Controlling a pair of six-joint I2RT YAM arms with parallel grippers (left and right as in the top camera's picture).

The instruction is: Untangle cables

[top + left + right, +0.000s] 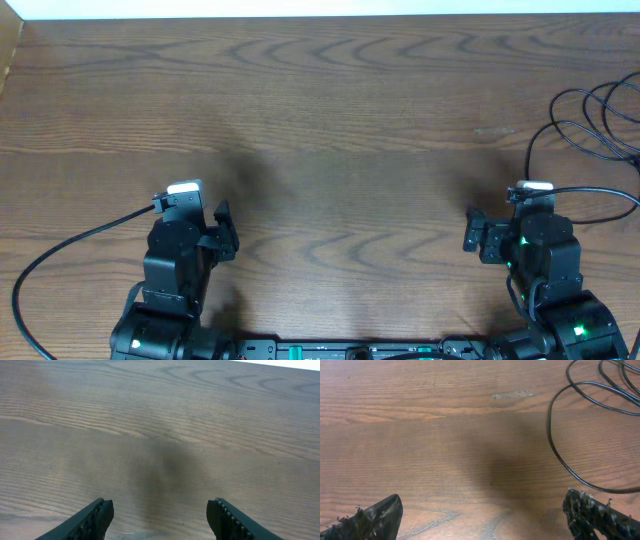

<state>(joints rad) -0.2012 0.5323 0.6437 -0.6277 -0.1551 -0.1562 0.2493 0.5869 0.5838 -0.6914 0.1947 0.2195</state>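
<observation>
Cables (549, 425): black loops, upper right of frame. 2 arms low at bottom edge; left gripper (160, 507) and right gripper (482, 502) wide, empty.

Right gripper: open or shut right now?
Open. The right gripper shows both fingers wide apart in the wrist view, nothing between them but table.

Right pincer (482, 504) spread wide above the wooden table (420, 435); black cable (549, 422) loops upper right
</observation>
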